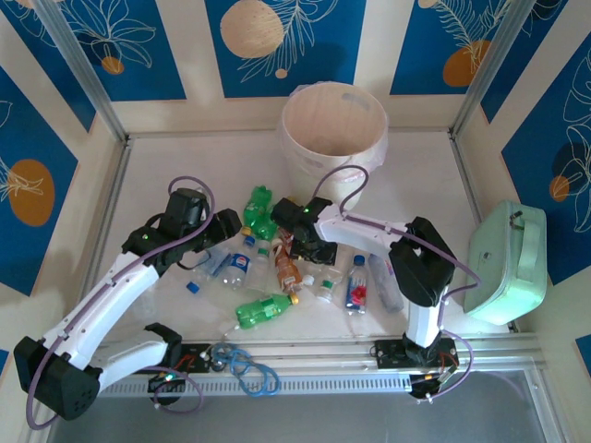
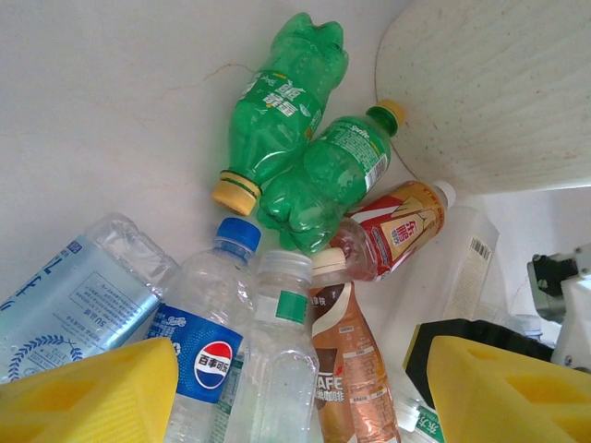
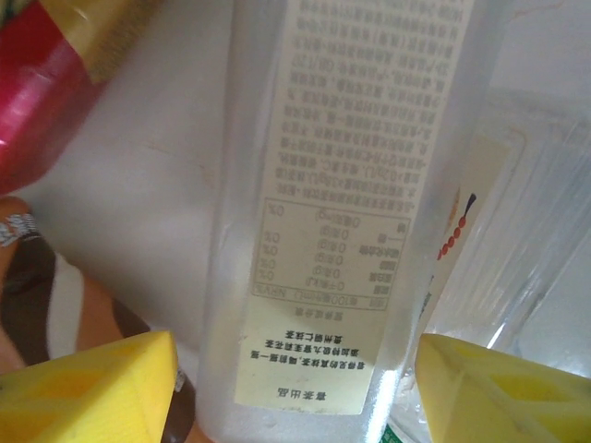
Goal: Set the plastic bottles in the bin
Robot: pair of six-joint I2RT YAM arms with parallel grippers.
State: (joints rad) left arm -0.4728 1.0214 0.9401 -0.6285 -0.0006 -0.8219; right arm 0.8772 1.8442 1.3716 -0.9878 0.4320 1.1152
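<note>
Plastic bottles lie in a heap on the white table in front of the bin (image 1: 334, 129), a pale round bucket at the back. Of two green bottles (image 2: 295, 138), one points toward the bin's wall (image 2: 499, 83). My left gripper (image 2: 300, 369) is open over a Pepsi-labelled clear bottle (image 2: 199, 351), a clear green-labelled one (image 2: 277, 360) and a brown coffee bottle (image 2: 355, 369). It hangs over the left part of the heap (image 1: 224, 242). My right gripper (image 3: 295, 360) is open astride a frosted bottle with a white printed label (image 3: 332, 212), with a gap on the left side. It hovers mid-heap (image 1: 297, 242).
A mint-green case (image 1: 506, 263) stands at the right edge. One green bottle (image 1: 263, 309) and a blue-labelled clear bottle (image 1: 356, 286) lie near the front rail. Blue cables (image 1: 249, 365) coil by the arm bases. Walls close in the table's sides.
</note>
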